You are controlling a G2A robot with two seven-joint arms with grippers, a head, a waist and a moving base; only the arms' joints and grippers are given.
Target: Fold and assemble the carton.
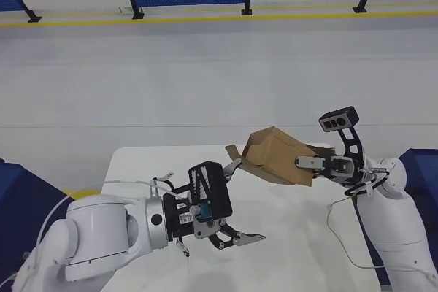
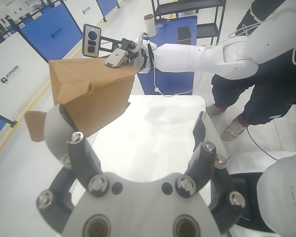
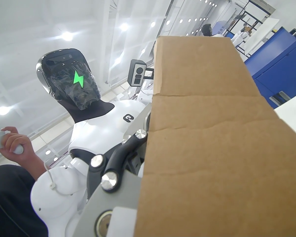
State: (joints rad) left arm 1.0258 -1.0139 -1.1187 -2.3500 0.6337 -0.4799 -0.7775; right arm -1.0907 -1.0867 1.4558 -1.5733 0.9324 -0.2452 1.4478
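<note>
At the near left of the white table (image 1: 292,226), the left arm (image 1: 109,233) lies across the near edge with its black wrist pointing right. The left jaws are released and spread wide. One finger (image 1: 244,237) is high over the bare middle of the table, and the other finger (image 1: 232,166) reaches toward the far side. In the left wrist view this farther finger (image 2: 55,127) overlaps the lower edge of the carton (image 2: 88,92), just beside a small flap (image 2: 33,124) that sticks out of the carton's left end. Whether it touches the cardboard cannot be told.

The carton (image 1: 274,153) is brown cardboard, partly formed into a box. It hangs in the air above the far right part of the table, clear of the surface and tilted, with its left end higher and farther. One wall shows a ragged crease (image 2: 90,87) where two panels meet.

The right arm (image 1: 390,212) comes in from the near right, and the right jaws are clenched on the carton's right end. One finger (image 2: 116,59) lies flat on the top edge of the box. In the right wrist view the carton (image 3: 212,136) wall stands close against the wrist.

Beyond the table lies pale grey floor, and a yellow line (image 1: 204,18) crosses it at the far side.
</note>
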